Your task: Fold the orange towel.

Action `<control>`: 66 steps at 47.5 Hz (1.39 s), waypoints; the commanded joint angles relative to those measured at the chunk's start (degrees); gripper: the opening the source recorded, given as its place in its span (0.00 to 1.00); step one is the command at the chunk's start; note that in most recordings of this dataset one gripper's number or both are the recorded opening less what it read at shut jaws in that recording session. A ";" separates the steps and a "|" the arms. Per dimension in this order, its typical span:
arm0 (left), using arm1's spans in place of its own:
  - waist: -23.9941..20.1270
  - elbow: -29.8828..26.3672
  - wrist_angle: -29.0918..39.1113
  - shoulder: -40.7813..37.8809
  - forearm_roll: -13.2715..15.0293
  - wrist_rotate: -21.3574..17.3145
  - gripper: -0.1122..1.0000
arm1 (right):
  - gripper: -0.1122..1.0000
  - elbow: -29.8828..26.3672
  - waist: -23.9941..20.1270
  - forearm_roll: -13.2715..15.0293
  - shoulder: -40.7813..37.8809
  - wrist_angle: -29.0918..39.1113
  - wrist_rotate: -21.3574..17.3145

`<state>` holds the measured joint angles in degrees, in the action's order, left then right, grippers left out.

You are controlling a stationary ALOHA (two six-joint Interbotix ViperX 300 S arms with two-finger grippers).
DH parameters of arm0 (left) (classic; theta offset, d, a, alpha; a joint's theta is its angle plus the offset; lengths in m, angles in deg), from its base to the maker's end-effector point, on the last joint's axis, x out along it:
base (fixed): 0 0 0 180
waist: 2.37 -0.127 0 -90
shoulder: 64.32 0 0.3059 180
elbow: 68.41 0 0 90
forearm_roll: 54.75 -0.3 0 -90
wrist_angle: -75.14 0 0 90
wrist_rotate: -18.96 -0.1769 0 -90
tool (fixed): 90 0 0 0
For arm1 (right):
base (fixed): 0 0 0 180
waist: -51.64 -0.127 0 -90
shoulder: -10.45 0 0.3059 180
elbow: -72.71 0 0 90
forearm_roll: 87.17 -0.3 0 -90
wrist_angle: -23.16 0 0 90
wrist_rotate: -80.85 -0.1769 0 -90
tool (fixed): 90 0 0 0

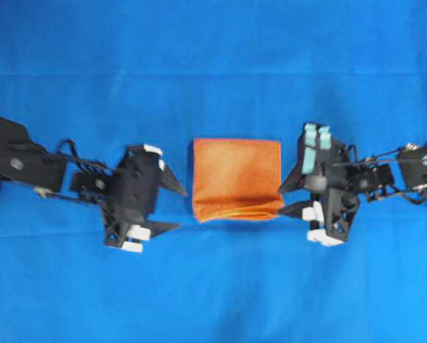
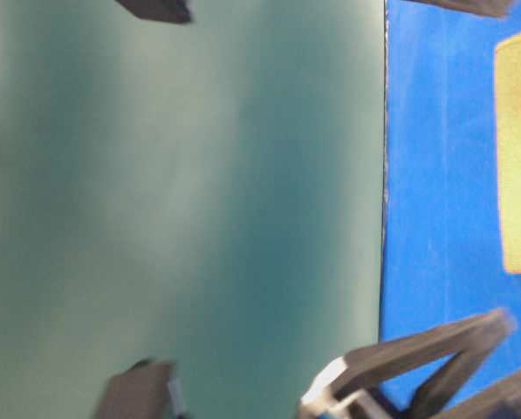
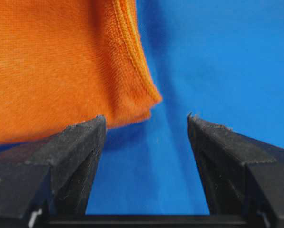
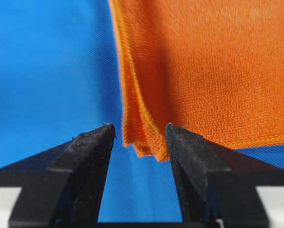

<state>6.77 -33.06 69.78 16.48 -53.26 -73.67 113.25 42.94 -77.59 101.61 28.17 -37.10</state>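
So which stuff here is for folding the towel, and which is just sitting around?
For the job:
- orange towel, lying folded
- left end effector, open
- right end effector, open

Just there:
- blue cloth covering the table
- green backdrop

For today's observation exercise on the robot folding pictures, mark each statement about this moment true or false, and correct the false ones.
1. The orange towel lies folded on the blue cloth, between the two arms. True.
2. The left gripper is clamped on the towel. False: its jaws stand apart with nothing between them, beside the towel's corner.
3. The right gripper has open jaws. True.
4. The towel lies in a single layer. False: the right wrist view shows several stacked hemmed edges at its corner.
5. A second, green towel lies beside the orange one. False: it is the only towel on the blue cloth.
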 commanded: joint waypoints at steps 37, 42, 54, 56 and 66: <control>-3.34 23.12 7.65 59.33 0.09 0.09 0.67 | 0.58 13.62 6.86 9.32 47.20 11.78 0.44; -5.01 26.02 8.70 63.81 0.09 0.18 0.67 | 0.58 17.49 9.32 9.32 50.98 11.51 0.18; -6.06 31.38 8.96 68.38 0.09 0.35 0.67 | 0.58 24.52 12.39 8.96 53.09 5.01 0.09; -6.15 31.99 8.53 68.38 0.09 0.35 0.67 | 0.58 24.87 12.57 8.88 52.82 4.04 0.09; -6.15 32.34 7.47 68.38 0.09 0.35 0.65 | 0.58 25.05 12.57 8.79 52.12 2.99 0.09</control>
<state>0.89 -0.01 77.95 85.21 -53.26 -73.41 139.00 55.42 -68.62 154.44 31.87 -36.92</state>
